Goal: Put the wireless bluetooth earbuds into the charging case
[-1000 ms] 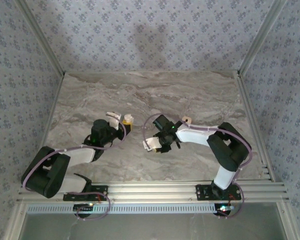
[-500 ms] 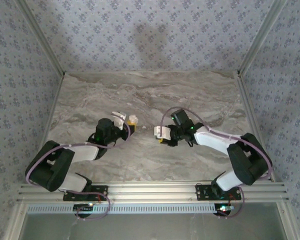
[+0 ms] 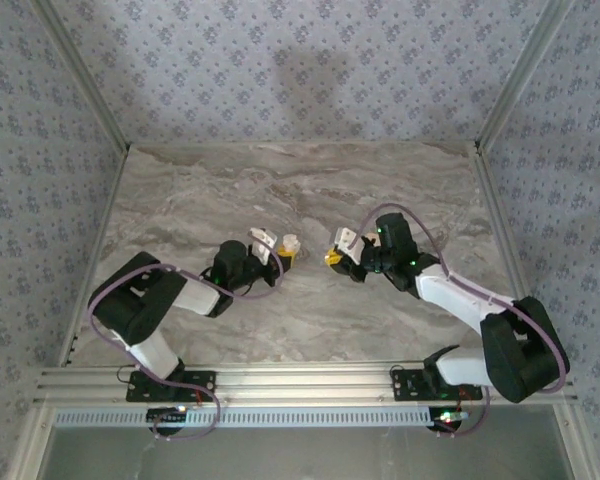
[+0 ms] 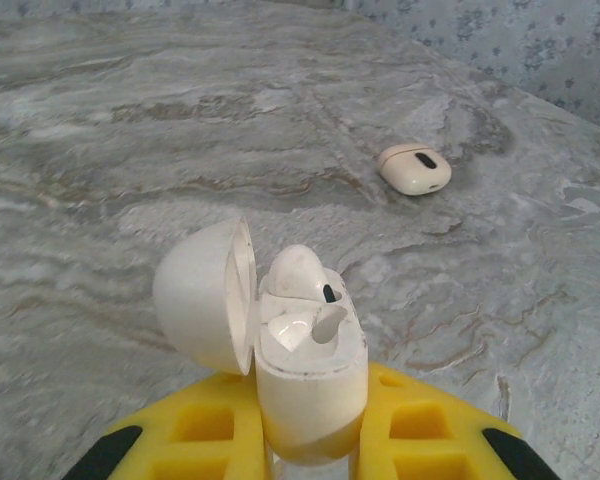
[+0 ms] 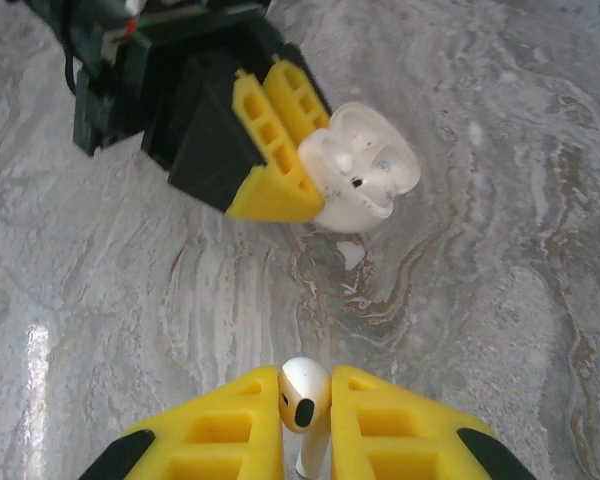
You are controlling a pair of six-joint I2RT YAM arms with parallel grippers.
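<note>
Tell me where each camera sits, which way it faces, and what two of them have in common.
Top external: above and behind the bases, looking down at the marble table; left arm and right arm show whole.
Left wrist: on the left arm, looking out along the left gripper, shut on the open white case with a seated earbud.
Right wrist: on the right arm, looking down past the right gripper, shut on a second earbud, toward the left gripper.
Shared: both wrist views show the case.
</note>
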